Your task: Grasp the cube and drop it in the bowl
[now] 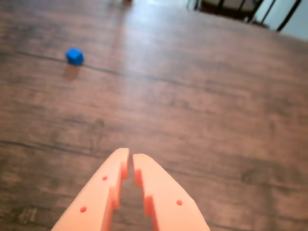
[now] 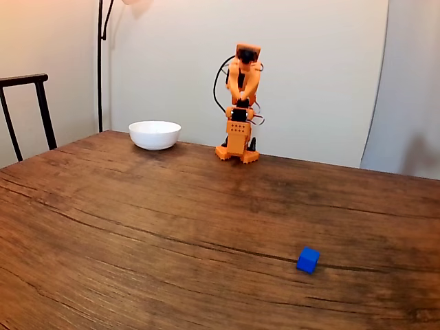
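While the orange arm (image 2: 240, 103) sits folded at the far edge of the counter (image 2: 137, 220), its hand (image 1: 130, 158) is nearly closed and holds nothing. The cube (image 2: 308, 260) lies alone on the near side, well apart from the bowl (image 2: 155, 134) beside the arm.

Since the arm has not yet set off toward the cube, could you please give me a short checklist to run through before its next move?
1. Small bright-blue cube rests free on the brown wooden table: ok.
2. Orange pincer holds nothing: ok.
3. Pincer open enough for the cube: not ok, fingers nearly shut.
4. Pincer aimed at the cube: not ok, cube sits far upper left in the wrist view.
5. Glossy white round bowl stands upright beside the arm's base: ok.
6. Bowl empty: cannot tell.
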Controlling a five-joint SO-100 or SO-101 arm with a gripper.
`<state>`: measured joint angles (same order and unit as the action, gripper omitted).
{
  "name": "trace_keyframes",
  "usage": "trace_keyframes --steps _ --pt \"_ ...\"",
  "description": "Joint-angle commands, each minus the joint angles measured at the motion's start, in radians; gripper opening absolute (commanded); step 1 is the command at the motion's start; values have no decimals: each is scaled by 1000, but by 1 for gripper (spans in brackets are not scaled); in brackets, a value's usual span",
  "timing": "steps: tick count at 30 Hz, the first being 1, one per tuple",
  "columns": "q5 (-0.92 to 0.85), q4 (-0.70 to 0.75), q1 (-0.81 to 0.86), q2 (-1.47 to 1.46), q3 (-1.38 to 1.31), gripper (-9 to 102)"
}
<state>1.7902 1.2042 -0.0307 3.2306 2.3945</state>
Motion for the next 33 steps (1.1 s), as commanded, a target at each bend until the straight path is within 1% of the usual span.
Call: trace_keyframes --steps 1,3,9,16,23,28,33 --pt "41 -54 -5 -124 -117 0" --pt "81 -74 -5 -262 -219 0" --pt "161 -72 -11 -652 -554 0" --pt "161 -77 -25 -907 -775 0" --pt "152 -270 -117 -1083 -804 0" --pt "152 -374 -158 -1206 -818 0" --pt "152 -541 -192 -1319 -819 0"
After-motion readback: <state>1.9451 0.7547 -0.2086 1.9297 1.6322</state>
